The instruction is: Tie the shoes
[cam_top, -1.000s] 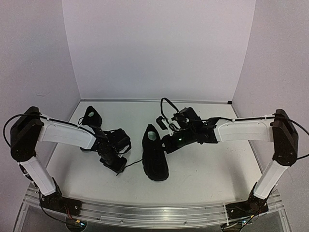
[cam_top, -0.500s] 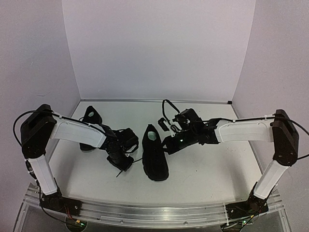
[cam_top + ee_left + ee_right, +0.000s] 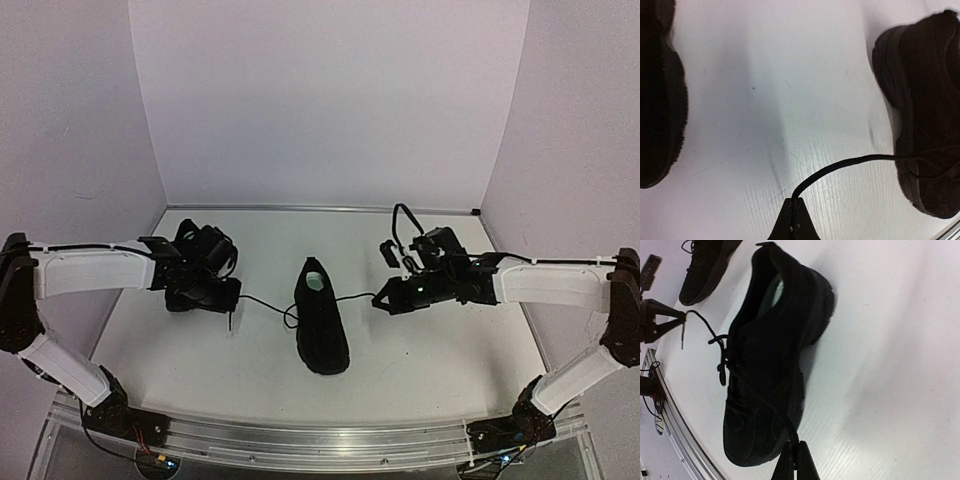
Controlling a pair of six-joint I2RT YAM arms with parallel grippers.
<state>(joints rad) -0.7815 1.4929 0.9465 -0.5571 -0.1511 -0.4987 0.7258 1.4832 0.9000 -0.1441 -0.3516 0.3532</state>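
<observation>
On the white table [image 3: 430, 350] one shoe [image 3: 320, 325] lies at the middle (toe nearward). The other shoe [image 3: 705, 260] lies back-left.

Two shoes [image 3: 322, 330] [image 3: 702, 267], two arms [image 3: 90, 272] [image 3: 550, 285], one table [image 3: 430, 350].

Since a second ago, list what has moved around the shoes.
The left tool shut on a lace and drew it out to the left, away from the middle shoe. The right tool, already shut, pulled the other lace out to the right. The middle shoe and the second shoe at far left stayed put.
</observation>
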